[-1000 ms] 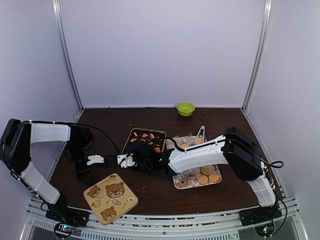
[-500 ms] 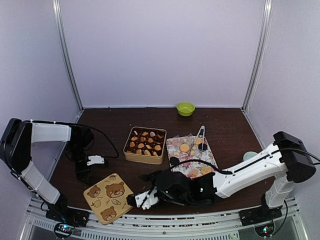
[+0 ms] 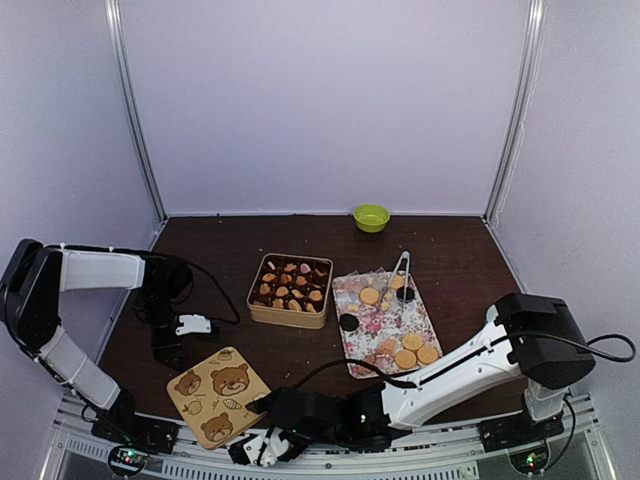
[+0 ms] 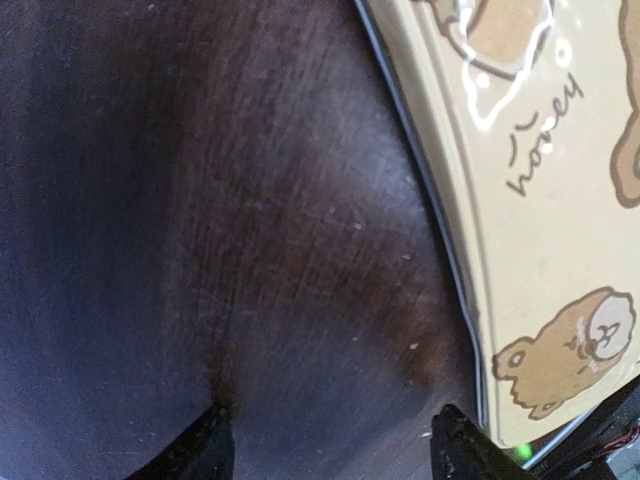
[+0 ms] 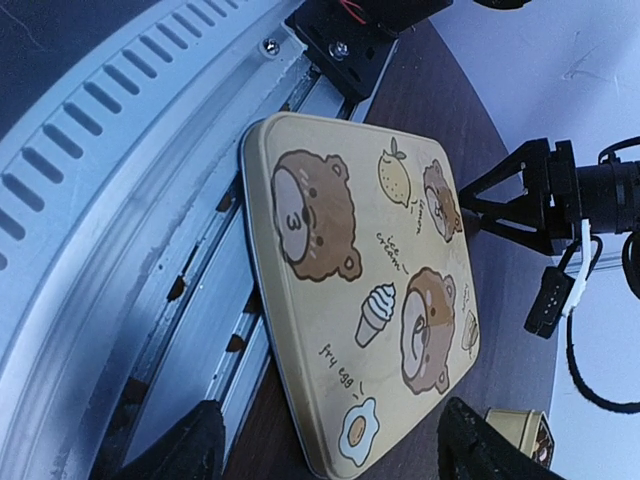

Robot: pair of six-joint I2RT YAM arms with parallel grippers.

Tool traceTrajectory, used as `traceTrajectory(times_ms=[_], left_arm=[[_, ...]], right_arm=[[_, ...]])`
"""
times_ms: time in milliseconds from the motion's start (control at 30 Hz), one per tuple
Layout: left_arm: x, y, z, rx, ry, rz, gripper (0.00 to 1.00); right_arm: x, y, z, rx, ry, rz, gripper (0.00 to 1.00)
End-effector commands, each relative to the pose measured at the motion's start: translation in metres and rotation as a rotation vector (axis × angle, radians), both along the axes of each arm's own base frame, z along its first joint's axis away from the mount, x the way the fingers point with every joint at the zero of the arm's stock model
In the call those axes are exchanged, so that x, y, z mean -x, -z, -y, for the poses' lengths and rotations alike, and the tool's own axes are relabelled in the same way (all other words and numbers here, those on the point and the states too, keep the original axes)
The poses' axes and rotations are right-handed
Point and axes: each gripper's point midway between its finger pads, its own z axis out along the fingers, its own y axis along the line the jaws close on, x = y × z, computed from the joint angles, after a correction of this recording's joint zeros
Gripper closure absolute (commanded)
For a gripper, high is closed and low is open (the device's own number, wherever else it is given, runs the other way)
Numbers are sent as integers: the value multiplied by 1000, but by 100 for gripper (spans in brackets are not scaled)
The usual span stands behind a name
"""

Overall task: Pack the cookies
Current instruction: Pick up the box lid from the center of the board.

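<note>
top: overhead, far | left wrist: close, facing table (image 4: 250,250) | right wrist: low, near | shared: bear lid (image 3: 221,396)

bear lid (image 5: 360,290), "fry egg", "ice cream", "honey" (small dark lettering)

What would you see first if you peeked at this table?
Probably the yellow lid with cartoon bears at the near left, with the right claw hanging open near its front edge. Next comes the tin full of cookies in the middle, and the flowery tray with more of them to its right.
</note>
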Motion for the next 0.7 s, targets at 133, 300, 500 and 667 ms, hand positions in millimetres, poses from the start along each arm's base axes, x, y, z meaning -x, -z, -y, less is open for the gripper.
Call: traceTrajectory(times_ms=[133, 300, 500, 667], left_arm=[[16, 14, 33, -4, 75, -69, 31], [15, 12, 41, 4, 91, -82, 31], [13, 8, 54, 22, 106, -95, 31], [12, 8, 67, 32, 135, -111, 31]], right_arm=[[-21, 27, -20, 68, 32, 117, 28], [-48, 44, -15, 126, 100, 247, 29], [-93, 33, -7, 139, 225, 417, 30], [-131, 8, 8, 105, 359, 576, 31]])
